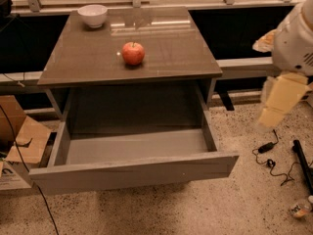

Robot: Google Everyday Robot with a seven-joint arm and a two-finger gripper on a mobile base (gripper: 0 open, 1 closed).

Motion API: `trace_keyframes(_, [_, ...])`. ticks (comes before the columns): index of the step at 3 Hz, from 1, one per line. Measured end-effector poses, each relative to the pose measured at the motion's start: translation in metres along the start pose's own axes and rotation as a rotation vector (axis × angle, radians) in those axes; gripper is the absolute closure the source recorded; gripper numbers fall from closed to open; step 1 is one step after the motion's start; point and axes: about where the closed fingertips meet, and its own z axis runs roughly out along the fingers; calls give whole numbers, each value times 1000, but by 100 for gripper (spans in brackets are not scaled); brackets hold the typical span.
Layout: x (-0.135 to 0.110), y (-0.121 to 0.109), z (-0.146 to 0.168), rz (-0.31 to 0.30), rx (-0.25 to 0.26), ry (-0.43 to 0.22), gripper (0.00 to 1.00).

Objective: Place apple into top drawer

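The tool (274, 105) hangs at the far right below the white arm (293, 38), pointing downward.

The brown top of the cabinet (171, 58) carried two things. The apple (133, 53) stood near the middle of it, a little toward the front edge. A white bowl (92, 14) stood at the back left corner, well apart from the apple. Under the top, the top drawer (132, 173) was pulled out over the speckled floor (195, 212). On the floor lay cardboard (22, 133) at the left and a black cable (268, 154) at the right. The gripper (271, 112) hung to the right of the cabinet, above the floor, touching nothing.
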Motion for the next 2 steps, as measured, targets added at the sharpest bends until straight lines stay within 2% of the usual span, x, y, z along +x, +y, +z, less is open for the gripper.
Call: trace_keyframes(2, [-56, -17, 41, -73, 3, -133, 0])
